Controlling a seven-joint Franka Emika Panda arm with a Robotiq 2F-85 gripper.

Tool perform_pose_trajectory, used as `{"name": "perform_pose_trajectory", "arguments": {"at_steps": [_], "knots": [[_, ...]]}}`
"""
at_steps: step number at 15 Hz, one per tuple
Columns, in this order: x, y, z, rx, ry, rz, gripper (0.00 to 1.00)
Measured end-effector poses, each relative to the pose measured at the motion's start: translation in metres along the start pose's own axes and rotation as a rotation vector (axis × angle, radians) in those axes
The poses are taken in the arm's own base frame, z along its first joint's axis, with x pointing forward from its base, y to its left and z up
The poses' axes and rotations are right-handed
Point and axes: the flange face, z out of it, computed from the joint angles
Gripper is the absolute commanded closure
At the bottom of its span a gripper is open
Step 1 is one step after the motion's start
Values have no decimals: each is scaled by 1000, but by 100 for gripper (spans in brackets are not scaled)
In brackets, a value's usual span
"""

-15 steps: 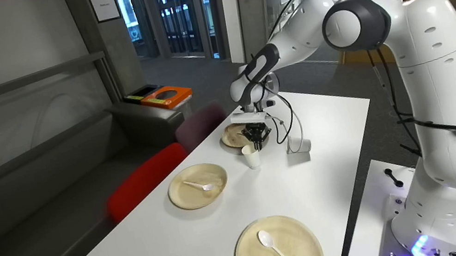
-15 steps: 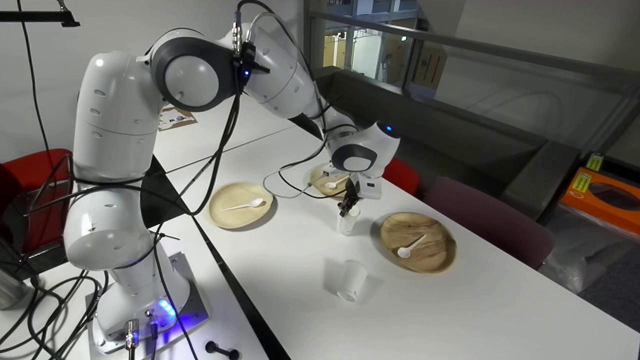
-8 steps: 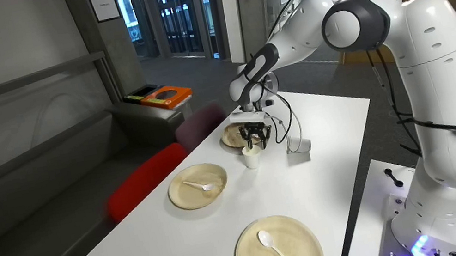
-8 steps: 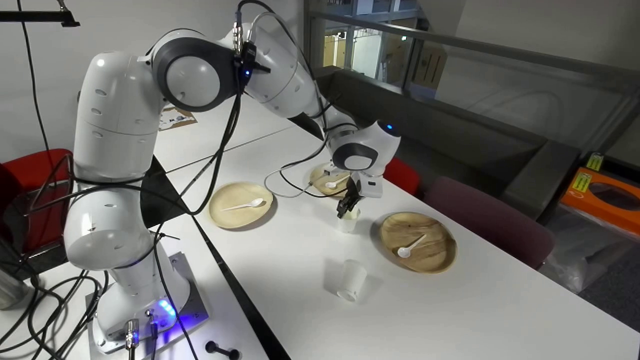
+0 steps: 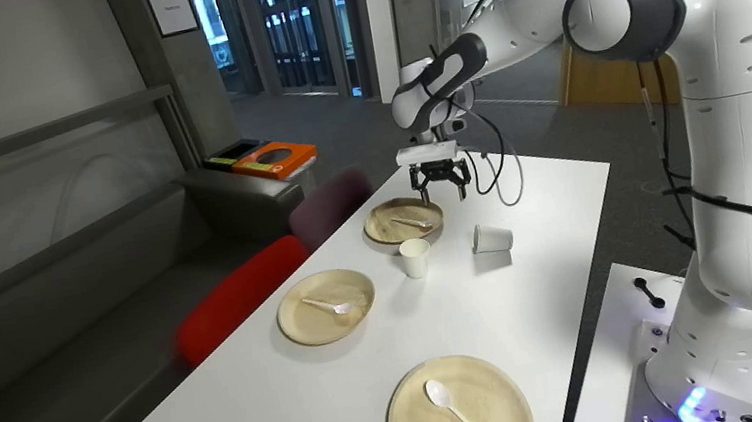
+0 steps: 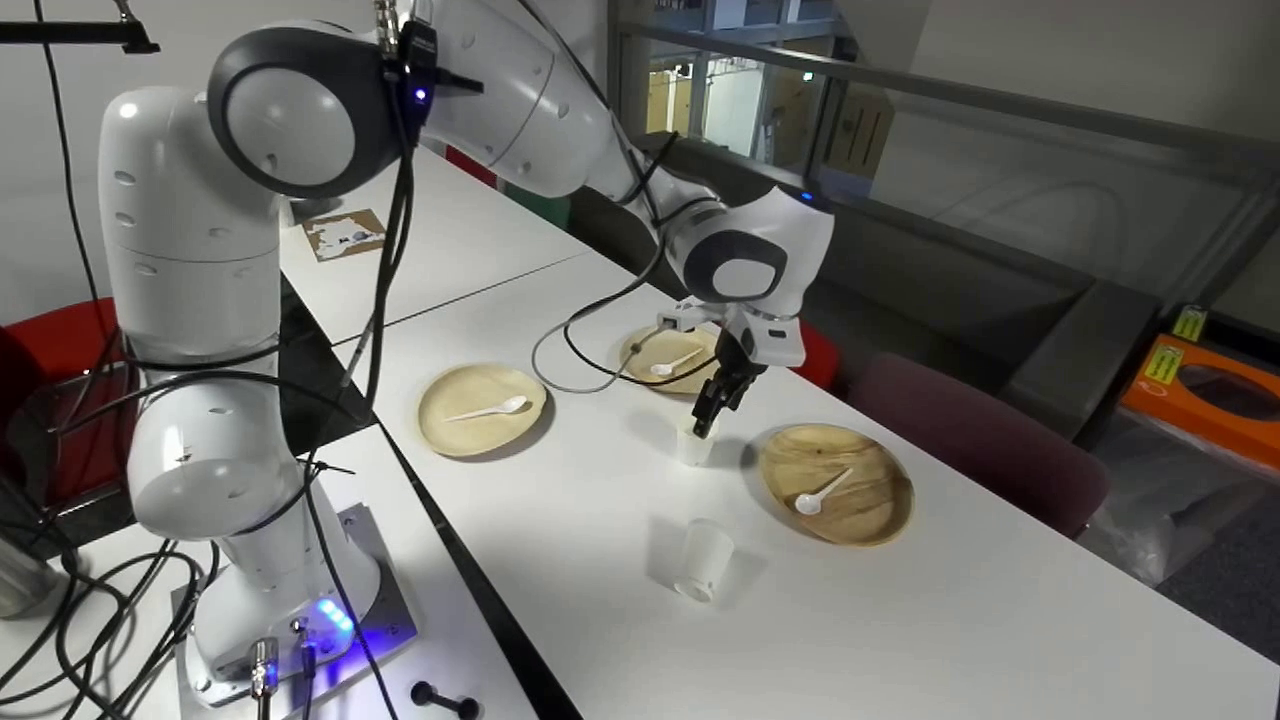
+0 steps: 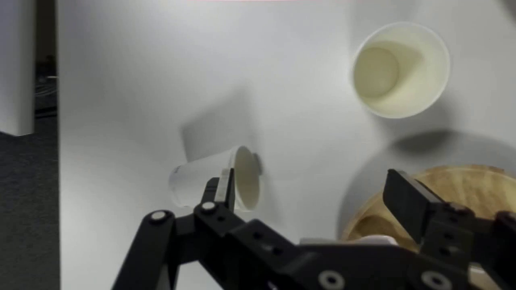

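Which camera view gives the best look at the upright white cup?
The wrist view: the upright white cup shows its whole rim and inner base. Both exterior views show its outer wall, though in an exterior view the gripper hides part.

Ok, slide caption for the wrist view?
Open gripper over the table, with an upright cup, a cup on its side and part of a plate in view.

Your white Franka Panda arm (image 5: 699,22) rises from its base (image 5: 713,345), bends at the elbow (image 5: 597,17) and stretches outward, the wrist (image 6: 765,240) angled down. Beneath it, your black Robotiq gripper (image 5: 444,196) points downward, its two fingers (image 7: 407,199) spread wide apart.
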Motion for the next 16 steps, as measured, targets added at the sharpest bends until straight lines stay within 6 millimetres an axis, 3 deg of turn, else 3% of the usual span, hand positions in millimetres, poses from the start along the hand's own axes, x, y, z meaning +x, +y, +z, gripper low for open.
{"name": "perform_pose_trajectory", "arguments": {"at_steps": [2, 4, 11, 16], "knots": [[3, 20, -9, -119, -26, -21, 0], [1, 29, -4, -224, -54, -51, 0], [-4, 19, 76, -520, -154, -129, 0], [0, 14, 78, -531, -153, -126, 0]]}}
